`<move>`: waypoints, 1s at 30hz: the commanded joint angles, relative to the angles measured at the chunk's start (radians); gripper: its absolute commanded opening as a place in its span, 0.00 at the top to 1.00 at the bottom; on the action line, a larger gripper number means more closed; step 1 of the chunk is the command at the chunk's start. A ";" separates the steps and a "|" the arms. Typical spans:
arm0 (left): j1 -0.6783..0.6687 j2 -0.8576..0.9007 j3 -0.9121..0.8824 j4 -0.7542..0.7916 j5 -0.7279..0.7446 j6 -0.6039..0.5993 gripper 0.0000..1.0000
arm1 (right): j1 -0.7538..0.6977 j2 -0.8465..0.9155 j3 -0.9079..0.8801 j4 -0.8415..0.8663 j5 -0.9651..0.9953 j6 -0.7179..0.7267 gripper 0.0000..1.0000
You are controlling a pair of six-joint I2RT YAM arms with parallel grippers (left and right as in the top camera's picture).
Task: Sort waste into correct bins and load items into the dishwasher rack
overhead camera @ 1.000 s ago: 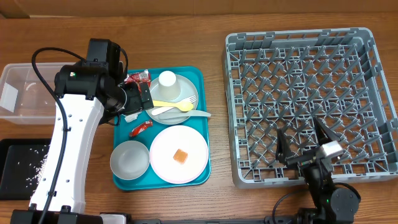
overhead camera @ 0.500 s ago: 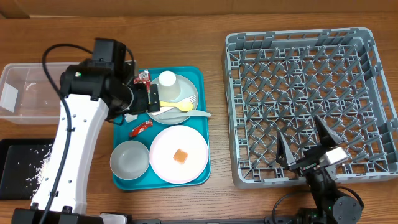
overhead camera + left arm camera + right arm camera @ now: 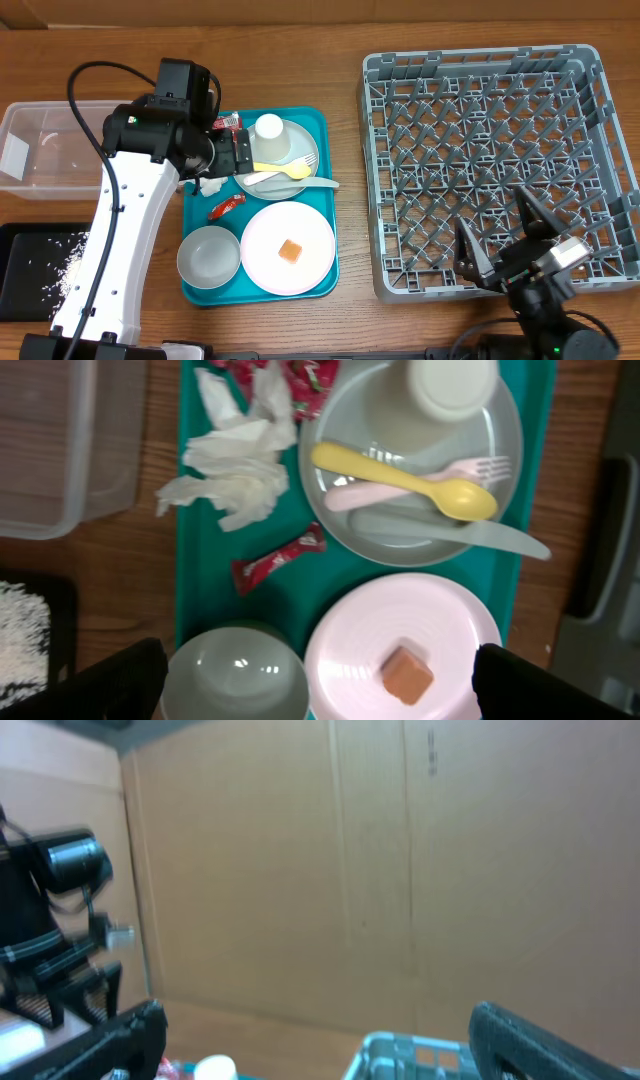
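My left gripper [image 3: 222, 158] is open and empty above the left side of the teal tray [image 3: 320, 120]. In the left wrist view it [image 3: 320, 695] hangs above the crumpled tissue [image 3: 235, 470], a red wrapper [image 3: 280, 558] and more red wrappers [image 3: 300, 372]. The grey plate [image 3: 400, 430] holds the white cup [image 3: 450, 385], a yellow spoon [image 3: 410, 482] and white cutlery [image 3: 450, 532]. The pinkish-white plate [image 3: 400, 630] carries the orange cube [image 3: 407, 672]. The white bowl [image 3: 235, 675] sits beside it. My right gripper [image 3: 512, 250] is open and empty over the front edge of the grey rack [image 3: 480, 60].
The clear tub [image 3: 45, 145] stands left of the teal tray. The black tray [image 3: 25, 245] with loose rice [image 3: 60, 270] lies in front of it. The right wrist view shows a cardboard wall [image 3: 350, 870] and the rack's corner [image 3: 400, 1055].
My left gripper has shifted slightly back over the tray's left side. My right gripper has risen. Nothing was picked up.
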 commanded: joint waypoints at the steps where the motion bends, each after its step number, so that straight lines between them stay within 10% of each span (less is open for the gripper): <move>1: 0.033 0.006 0.019 0.004 -0.116 -0.087 0.00 | -0.007 0.097 0.142 -0.099 -0.011 0.009 0.00; 20: 0.392 0.006 0.020 0.021 -0.025 -0.066 0.00 | 0.137 0.571 0.314 0.046 -0.296 0.269 0.00; 30: 0.401 0.006 0.020 0.042 -0.142 -0.068 0.00 | 0.727 0.997 0.594 -0.174 0.321 0.115 0.00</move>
